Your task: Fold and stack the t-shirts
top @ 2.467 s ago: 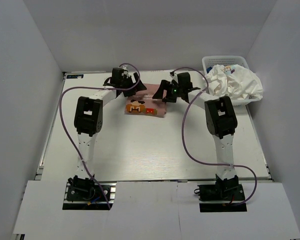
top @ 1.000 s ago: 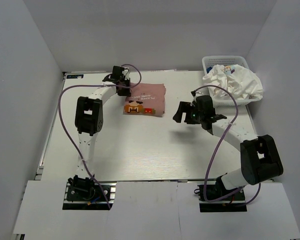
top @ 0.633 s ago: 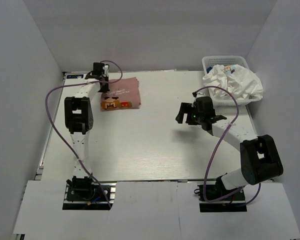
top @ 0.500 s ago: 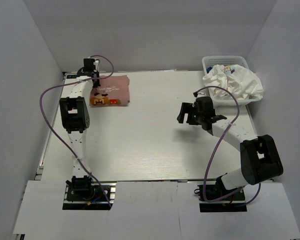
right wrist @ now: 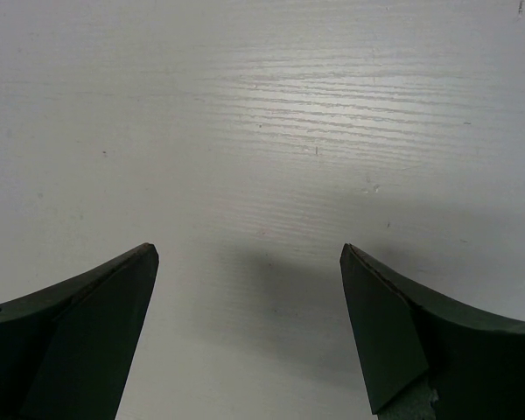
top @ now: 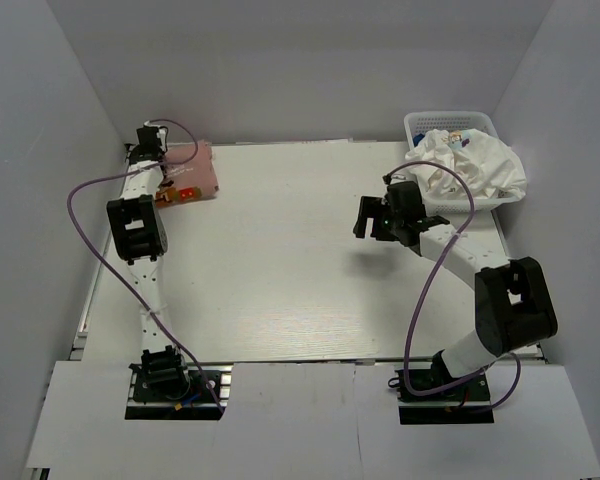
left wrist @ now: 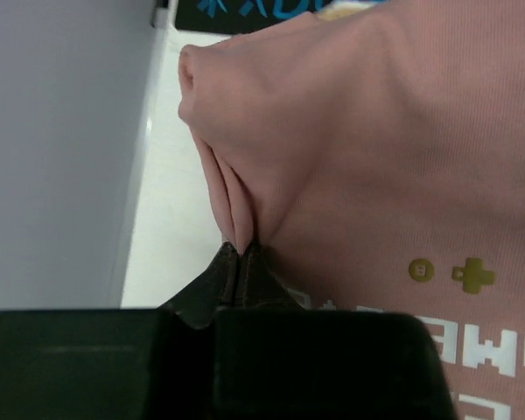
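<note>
- Dragging the folded dusty pink cloth t-shirt (top: 188,172) into the far-left corner of the white table (top: 280,290), left gripper (left wrist: 241,250) pinching its edge.
- Right gripper (right wrist: 249,289), spread, holding still, pointing away from the crumpled white cloth t-shirt (top: 475,168) in the white plastic basket (top: 418,122).

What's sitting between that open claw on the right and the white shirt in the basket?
Nothing visible blocks it. The right gripper hangs open over the table, and the white t-shirt lies heaped in the basket beside it, spilling over the rim. Only the arm's own purple cable loops across that side.
</note>
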Available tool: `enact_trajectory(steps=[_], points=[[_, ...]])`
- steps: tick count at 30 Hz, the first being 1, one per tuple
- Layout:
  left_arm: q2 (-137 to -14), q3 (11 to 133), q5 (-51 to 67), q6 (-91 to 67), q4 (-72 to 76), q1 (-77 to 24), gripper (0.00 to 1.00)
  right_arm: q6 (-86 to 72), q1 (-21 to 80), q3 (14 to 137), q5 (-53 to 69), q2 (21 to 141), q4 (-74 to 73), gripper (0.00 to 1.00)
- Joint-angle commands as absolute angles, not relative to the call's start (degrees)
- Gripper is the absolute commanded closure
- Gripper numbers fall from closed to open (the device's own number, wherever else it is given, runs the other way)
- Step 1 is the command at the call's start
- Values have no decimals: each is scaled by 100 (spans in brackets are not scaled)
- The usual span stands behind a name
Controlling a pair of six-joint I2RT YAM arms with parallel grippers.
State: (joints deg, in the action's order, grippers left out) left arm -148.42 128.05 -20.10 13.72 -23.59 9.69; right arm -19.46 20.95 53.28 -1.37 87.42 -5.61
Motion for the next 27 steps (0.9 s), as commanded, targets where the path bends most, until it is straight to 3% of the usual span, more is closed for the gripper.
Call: enact_trajectory(steps=[1, 11, 14, 16, 18, 19, 24, 27], points=[[-14730, 13165, -2285, 1661, -1680, 1098, 100, -1881, 2066, 5651, -124, 8789, -729, 10], [-15170, 13517, -2637, 2268, -607, 1204, 98, -1986, 2065, 5827, -53, 8903, -896, 10], [-15092, 13308, -2829, 2215, -485, 1204, 48, -2013, 2083, 5871, -53, 8895, -967, 10], [-15029, 13307, -2979, 2215, -483, 1204, 41, -2030, 2083, 5862, -62, 8868, -975, 10], [-14785, 13193, -3277, 2031, -562, 1204, 18, -2153, 2074, 5862, -79, 8807, -976, 10], [-14670, 13018, -3339, 1969, -562, 1204, 2, -2171, 2083, 5854, -105, 8789, -958, 10], [-13801, 12875, -3350, 1556, -1097, 1073, 0, -2346, 2083, 5618, 121, 8377, -467, 10], [-13036, 13165, -2248, 1023, -2247, 924, 0, -2601, 2065, 5476, 220, 8060, -308, 10]])
